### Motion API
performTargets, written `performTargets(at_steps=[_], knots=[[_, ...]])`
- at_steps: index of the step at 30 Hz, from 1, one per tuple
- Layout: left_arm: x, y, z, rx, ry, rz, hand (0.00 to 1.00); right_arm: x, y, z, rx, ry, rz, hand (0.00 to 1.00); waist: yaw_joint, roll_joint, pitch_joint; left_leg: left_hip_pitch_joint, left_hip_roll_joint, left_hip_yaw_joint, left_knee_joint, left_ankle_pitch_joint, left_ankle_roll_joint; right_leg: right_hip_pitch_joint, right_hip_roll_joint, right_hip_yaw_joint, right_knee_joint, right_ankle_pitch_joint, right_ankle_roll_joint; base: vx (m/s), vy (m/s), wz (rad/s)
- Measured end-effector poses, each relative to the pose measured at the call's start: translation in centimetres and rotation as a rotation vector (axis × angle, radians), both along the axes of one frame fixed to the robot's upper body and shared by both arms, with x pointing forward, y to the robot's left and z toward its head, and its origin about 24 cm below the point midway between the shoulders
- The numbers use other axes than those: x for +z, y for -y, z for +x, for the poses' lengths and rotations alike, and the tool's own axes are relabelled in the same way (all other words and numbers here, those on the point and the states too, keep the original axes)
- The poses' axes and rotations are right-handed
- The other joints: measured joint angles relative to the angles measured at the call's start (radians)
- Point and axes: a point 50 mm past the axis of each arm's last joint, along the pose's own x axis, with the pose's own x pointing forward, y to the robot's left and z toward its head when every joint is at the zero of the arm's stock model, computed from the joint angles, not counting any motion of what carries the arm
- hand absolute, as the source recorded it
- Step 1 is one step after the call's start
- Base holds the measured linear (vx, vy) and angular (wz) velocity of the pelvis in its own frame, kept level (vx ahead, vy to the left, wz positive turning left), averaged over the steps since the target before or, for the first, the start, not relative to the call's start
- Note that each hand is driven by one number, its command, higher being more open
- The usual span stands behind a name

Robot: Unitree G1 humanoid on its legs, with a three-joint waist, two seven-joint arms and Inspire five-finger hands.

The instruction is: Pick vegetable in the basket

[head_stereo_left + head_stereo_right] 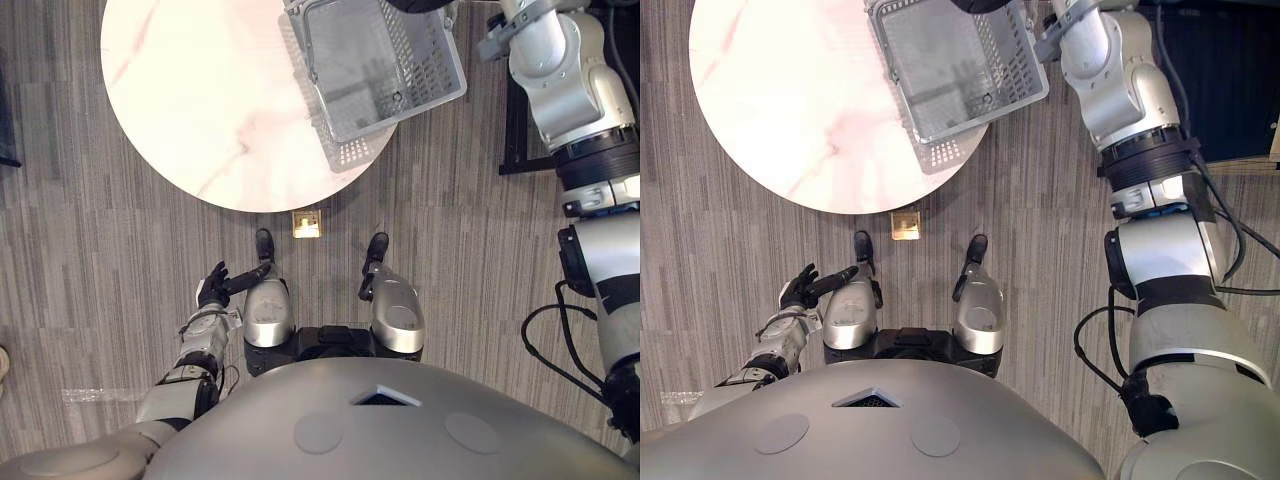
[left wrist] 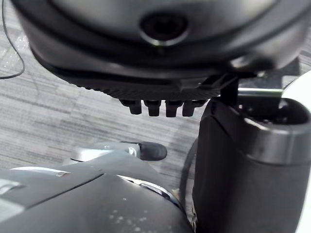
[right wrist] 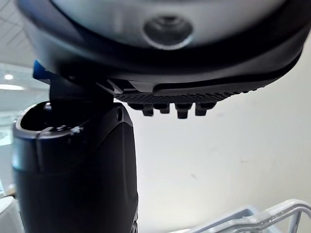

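A grey mesh basket (image 1: 432,52) sits at the near right rim of a round pale marble table (image 1: 200,90), part of it hanging past the edge. Its floor is bare. My right arm is raised beside the basket, and the dark right hand (image 1: 420,4) hangs just above the basket's far side. In the right wrist view that hand (image 3: 165,63) holds nothing, its fingers relaxed, with the basket's rim (image 3: 272,216) just below it. Low by my side, the left hand (image 1: 215,285) rests open over the carpet, far from the table.
The floor is grey striped carpet with a small brass floor socket (image 1: 307,223) just in front of the table. A black stand (image 1: 518,130) is at the right, behind my raised arm. Most of the tabletop is bare.
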Motion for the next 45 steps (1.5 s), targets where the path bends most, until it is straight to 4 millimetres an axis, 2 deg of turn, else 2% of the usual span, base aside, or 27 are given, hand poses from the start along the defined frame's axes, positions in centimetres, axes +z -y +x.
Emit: performTargets(at_steps=[3,5,17,26,29,31,42,45], knots=[[0.2,0.0,0.6,0.013,0.017,-0.003,1.00,1.4,0.4,0.7,-0.043,0.011,0.005,1.00,0.007,0.003,0.018,-0.016,0.000,-0.008,0.001,0.009,0.001,-0.010,0.001,-0.005,-0.003,0.007,-0.001,-0.03,-0.003,0.07],[0.2,0.1,0.8,0.018,0.021,-0.003,1.00,1.5,0.6,1.0,-0.059,0.006,-0.006,1.00,0.009,0.004,0.022,-0.026,0.000,-0.018,0.000,0.013,0.000,-0.012,0.001,-0.013,-0.004,0.007,-0.001,-0.03,-0.003,0.13],[0.5,0.2,1.5,0.008,0.049,-0.001,1.00,-1.2,-0.3,1.9,-0.074,-0.105,-0.221,1.00,0.033,0.004,0.023,-0.069,0.001,-0.042,0.001,0.024,0.001,-0.033,0.003,-0.032,-0.015,0.014,-0.003,0.00,-0.002,0.04],[0.8,0.2,2.3,-0.011,0.079,0.009,1.00,-1.5,0.0,2.3,-0.094,-0.124,-0.286,1.00,0.036,0.007,0.056,-0.085,0.001,-0.053,0.000,0.034,0.002,-0.041,0.003,-0.040,-0.015,0.018,-0.005,-0.01,-0.001,0.02],[0.9,0.3,2.6,-0.013,0.085,0.007,1.00,-1.4,0.5,2.5,-0.117,-0.132,-0.285,1.00,0.036,0.011,0.069,-0.092,0.001,-0.063,0.000,0.037,0.001,-0.042,0.003,-0.050,-0.015,0.018,-0.005,0.00,-0.006,0.09],[1.1,0.4,3.2,-0.033,0.095,0.019,1.00,-0.5,0.9,2.7,-0.143,-0.117,-0.280,1.00,0.036,0.017,0.078,-0.105,0.001,-0.075,-0.001,0.043,0.000,-0.045,0.003,-0.061,-0.015,0.018,-0.005,-0.01,-0.006,0.13],[1.3,0.5,3.7,-0.041,0.122,0.023,1.00,0.6,3.4,3.2,-0.251,-0.119,-0.311,1.00,0.046,0.023,0.082,-0.147,0.001,-0.105,0.000,0.055,0.001,-0.065,0.003,-0.090,-0.015,0.018,-0.005,0.00,-0.007,0.08],[1.5,0.8,4.0,-0.062,0.132,0.024,1.00,1.4,3.7,3.3,-0.271,-0.097,-0.303,1.00,0.046,0.036,0.090,-0.154,0.001,-0.109,0.000,0.059,0.001,-0.070,0.003,-0.094,-0.015,0.019,-0.006,0.00,-0.003,0.03]])
